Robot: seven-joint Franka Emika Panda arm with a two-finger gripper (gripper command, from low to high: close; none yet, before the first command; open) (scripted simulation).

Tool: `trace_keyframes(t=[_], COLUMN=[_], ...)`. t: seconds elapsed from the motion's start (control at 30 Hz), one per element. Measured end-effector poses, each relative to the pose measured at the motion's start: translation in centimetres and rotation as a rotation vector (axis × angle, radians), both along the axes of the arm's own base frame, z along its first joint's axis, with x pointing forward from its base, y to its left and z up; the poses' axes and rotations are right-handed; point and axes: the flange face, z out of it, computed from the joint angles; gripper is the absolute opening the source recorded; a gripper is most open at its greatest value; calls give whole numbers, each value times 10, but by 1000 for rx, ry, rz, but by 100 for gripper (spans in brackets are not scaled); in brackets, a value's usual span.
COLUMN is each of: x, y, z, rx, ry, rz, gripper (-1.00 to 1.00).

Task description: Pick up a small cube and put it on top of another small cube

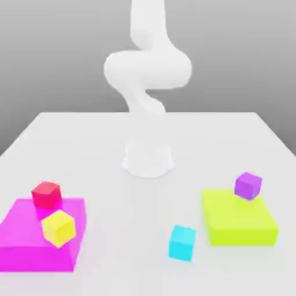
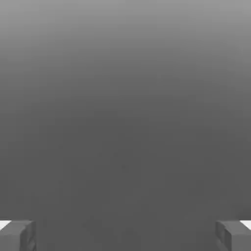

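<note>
Cyan cube (image 1: 182, 243), on the tabletop (image 1: 144, 266) between the magenta block (image 1: 37, 257) and lime block (image 1: 240, 236). Probably light, rigid, perhaps slick; best pinched mid-height across opposite flat faces, squared first. Fingers (image 2: 20, 236) spread wide, nothing grasped.

The cubes, red (image 1: 47, 196), yellow (image 1: 59, 228), cyan (image 1: 182, 243) and purple (image 1: 248, 186), are looking like smooth matt plastic. Both slabs, magenta (image 1: 41, 234) and lime (image 1: 240, 218), are showing the same plain finish. The tabletop (image 1: 139, 231) is appearing smooth. Beyond the pincer (image 2: 126, 236), the grey backdrop (image 2: 125, 108) is looking matt, though its material is hard to tell.
</note>
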Motion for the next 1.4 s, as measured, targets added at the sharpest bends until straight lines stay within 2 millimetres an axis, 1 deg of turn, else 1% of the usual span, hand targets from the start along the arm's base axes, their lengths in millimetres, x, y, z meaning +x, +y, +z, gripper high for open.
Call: trace_keyframes(t=[0.07, 0.17, 0.27, 0.37, 0.47, 0.6, 0.7, 0.73, 0.77, 0.93, 0.97, 1.13, 1.17, 1.2, 1.27, 1.4], x=[24, 49, 63, 67, 60, 38, 11, 4, 1, -2, -3, -3, -4, -3, -2, -3], y=[7, 20, 33, 47, 58, 70, 77, 77, 76, 74, 74, 74, 74, 74, 74, 74], z=[-44, -109, -175, -240, -305, -385, -440, -455, -467, -518, -527, -527, -531, -528, -513, -476], rx=[-51, -119, -183, -244, -302, -373, -423, -435, -440, -445, -444, -443, -442, -443, -444, -442], ry=[65, 155, 240, 322, 402, 506, 581, 599, 609, 619, 619, 622, 621, 621, 621, 621], rz=[94, 232, 372, 516, 665, 867, 1029, 1069, 1085, 1101, 1101, 1101, 1101, 1101, 1102, 1102], gripper=[0, 0, 0, 0, 0, 0, 0, 0, 0, 0, -100, -100, -100, -100, -100, -100])
